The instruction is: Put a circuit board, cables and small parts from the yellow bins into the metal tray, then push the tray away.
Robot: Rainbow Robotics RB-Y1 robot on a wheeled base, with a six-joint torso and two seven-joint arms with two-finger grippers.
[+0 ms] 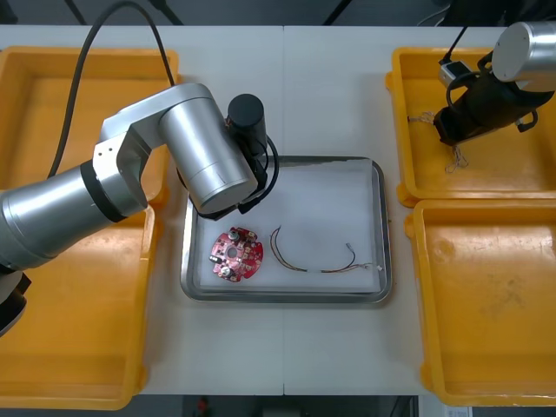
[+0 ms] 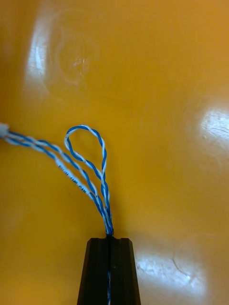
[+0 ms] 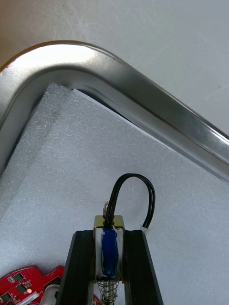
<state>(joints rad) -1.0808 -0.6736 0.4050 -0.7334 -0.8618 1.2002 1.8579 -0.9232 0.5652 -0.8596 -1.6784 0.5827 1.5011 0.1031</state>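
I'm looking down on a light tabletop [image 1: 334, 95], matt and evenly lit, with a thin seam [image 1: 284, 87] running straight down its middle. Past its far edge I see dark floor [image 1: 217, 10], black stand legs and cables.

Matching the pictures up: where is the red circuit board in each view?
Front view: the red circuit board lies in the metal tray, at its near-left corner.
Left wrist view: its edge lies beside the left gripper, which grips a small metal part.
Right wrist view: not in it; the right gripper pinches a blue and white cable over a yellow bin.
Shared landmark: the tray's rim, front and left wrist.
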